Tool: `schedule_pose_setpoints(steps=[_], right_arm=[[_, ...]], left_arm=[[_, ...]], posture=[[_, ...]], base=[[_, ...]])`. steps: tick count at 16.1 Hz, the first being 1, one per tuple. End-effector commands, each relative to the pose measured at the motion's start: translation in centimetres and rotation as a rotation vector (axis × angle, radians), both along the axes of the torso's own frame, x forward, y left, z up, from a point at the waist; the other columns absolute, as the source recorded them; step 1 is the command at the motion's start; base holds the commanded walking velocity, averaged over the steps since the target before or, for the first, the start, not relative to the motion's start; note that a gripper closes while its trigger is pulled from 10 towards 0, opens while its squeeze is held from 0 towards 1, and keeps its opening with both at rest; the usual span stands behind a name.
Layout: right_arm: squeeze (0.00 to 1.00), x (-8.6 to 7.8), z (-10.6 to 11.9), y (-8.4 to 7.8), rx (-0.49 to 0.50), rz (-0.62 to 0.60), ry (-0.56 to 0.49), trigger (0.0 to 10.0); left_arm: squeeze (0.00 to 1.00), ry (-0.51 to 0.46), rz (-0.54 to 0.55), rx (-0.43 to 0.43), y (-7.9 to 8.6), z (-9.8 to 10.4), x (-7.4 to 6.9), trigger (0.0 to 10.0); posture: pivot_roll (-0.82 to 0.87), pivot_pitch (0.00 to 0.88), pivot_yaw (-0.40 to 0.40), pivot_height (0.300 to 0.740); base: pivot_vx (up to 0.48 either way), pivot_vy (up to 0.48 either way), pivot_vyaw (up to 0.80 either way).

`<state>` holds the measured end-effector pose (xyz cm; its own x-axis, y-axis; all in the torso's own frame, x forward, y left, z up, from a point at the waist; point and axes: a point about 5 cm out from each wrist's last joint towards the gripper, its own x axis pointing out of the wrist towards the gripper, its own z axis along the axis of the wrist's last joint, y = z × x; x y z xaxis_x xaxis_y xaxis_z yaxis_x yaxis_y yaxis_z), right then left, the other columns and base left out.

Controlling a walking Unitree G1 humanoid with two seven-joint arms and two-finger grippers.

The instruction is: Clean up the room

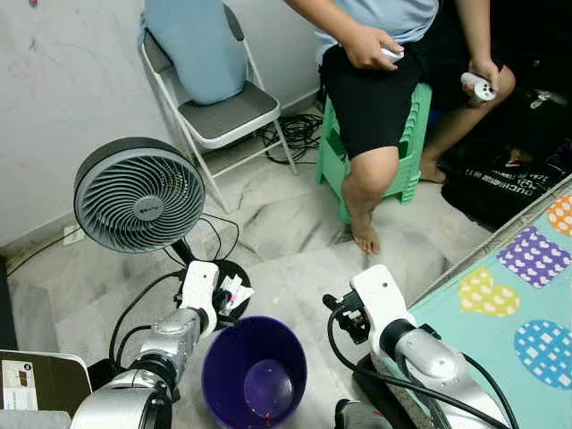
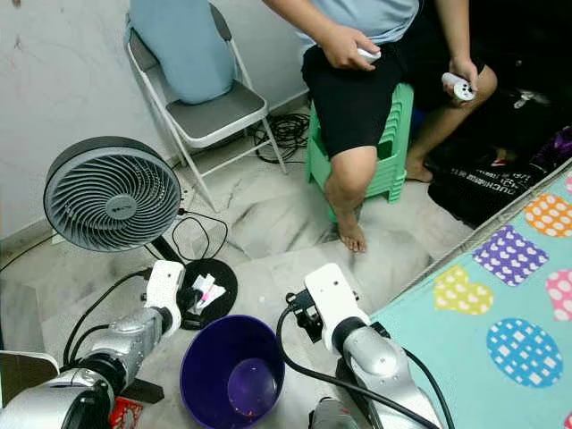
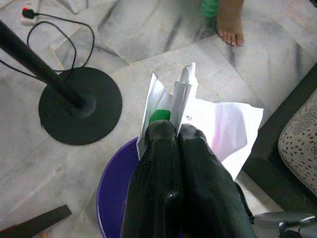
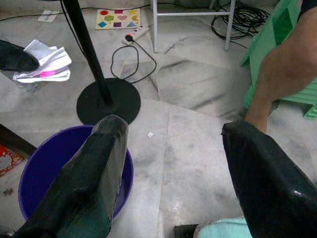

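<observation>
1. Jaws of the left gripper (image 3: 176, 134) are clamped together on a crumpled paper wrapper (image 3: 208, 124), held by the far rim of the purple bucket (image 1: 255, 371); the right gripper (image 4: 171, 163) hangs with its jaws wide apart over the marble floor (image 1: 295, 214).
2. To drop the paper cleanly, the left gripper should probably shift further over the bucket's middle before letting go, since the paper overhangs the rim beside the standing fan (image 1: 138, 192).
3. A black bag (image 1: 505, 183) carries white lettering, too small to read surely.
</observation>
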<state>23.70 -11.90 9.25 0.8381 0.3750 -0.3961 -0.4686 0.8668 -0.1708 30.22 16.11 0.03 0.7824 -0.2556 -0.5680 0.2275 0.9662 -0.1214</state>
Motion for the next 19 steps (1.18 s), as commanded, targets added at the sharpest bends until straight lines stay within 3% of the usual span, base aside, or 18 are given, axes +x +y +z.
schedule_pose_setpoints(steps=[1,4,5,16,19], right_arm=[[0.00,0.1,0.1,0.4,0.016,0.016,-0.006,10.0],[0.00,0.0,0.1,0.3,0.014,0.012,-0.012,10.0],[0.00,0.0,0.1,0.3,0.014,0.011,-0.012,10.0],[0.00,0.1,0.0,0.2,0.010,0.017,-0.011,10.0],[0.00,0.7,-0.1,-0.1,0.010,-0.005,-0.024,10.0]], left_arm=[[0.00,0.025,0.024,0.018,0.7,-0.5,-0.5,10.0],[0.00,0.044,0.006,0.021,0.3,-0.9,-0.9,10.0],[1.00,0.046,0.004,0.005,0.2,-0.9,-0.9,10.0],[1.00,0.033,0.026,-0.017,-0.1,-0.7,-0.6,10.0],[1.00,-0.023,0.010,-0.056,0.0,0.6,0.5,10.0]], posture=[[-0.38,0.122,0.128,0.740],[-0.39,0.126,0.127,0.740],[-0.39,0.125,0.127,0.740],[-0.39,0.118,0.124,0.740],[-0.37,0.081,0.129,0.740]], base=[[0.000,0.000,0.00],[0.000,0.000,0.00],[0.000,0.000,0.00],[0.000,0.000,0.00],[0.000,0.000,0.00]])
